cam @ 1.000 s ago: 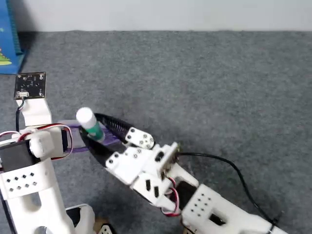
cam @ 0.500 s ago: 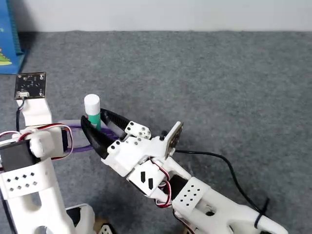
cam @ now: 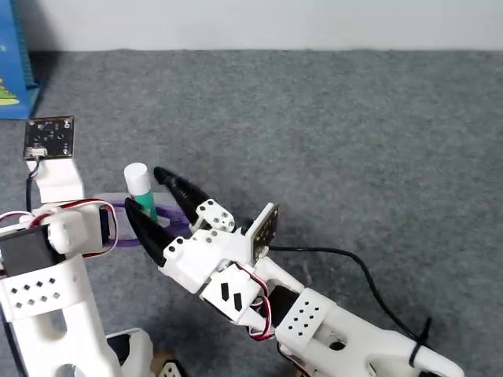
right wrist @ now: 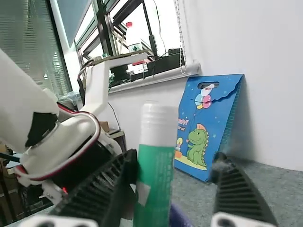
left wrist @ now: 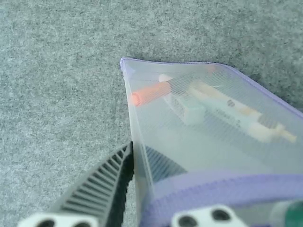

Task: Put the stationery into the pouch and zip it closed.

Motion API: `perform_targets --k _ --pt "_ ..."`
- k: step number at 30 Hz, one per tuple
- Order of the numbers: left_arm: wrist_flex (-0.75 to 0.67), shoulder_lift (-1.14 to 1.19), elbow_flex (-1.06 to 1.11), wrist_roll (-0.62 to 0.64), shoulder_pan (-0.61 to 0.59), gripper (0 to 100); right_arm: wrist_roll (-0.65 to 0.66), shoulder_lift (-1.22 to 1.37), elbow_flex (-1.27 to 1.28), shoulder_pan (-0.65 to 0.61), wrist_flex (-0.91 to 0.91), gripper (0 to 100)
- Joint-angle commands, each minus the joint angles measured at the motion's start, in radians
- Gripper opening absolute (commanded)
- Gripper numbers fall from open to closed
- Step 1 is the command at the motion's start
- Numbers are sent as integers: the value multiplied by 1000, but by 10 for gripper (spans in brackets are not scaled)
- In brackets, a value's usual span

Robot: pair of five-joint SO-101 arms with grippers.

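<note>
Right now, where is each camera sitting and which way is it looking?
High view: above the table, looking down; the left arm and right arm show, the right pincer open around the glue stick.
Left wrist view: on the left wrist, looking down at the pouch; the left pincer clamps the pouch's edge.
Right wrist view: on the right wrist, looking sideways toward the blue gift bag; its own fingers flank the glue stick.
Shared: the high and right wrist views both show the glue stick and the blue gift bag.

glue stick (cam: 138,187): lower end hidden | pouch (left wrist: 208,142): cut off at edge
</note>
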Motion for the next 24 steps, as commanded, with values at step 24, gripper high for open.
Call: perform_targets --k 24 --pt "-15 2 -1 0 -2 11 172 -2 14 -8 -222 8"
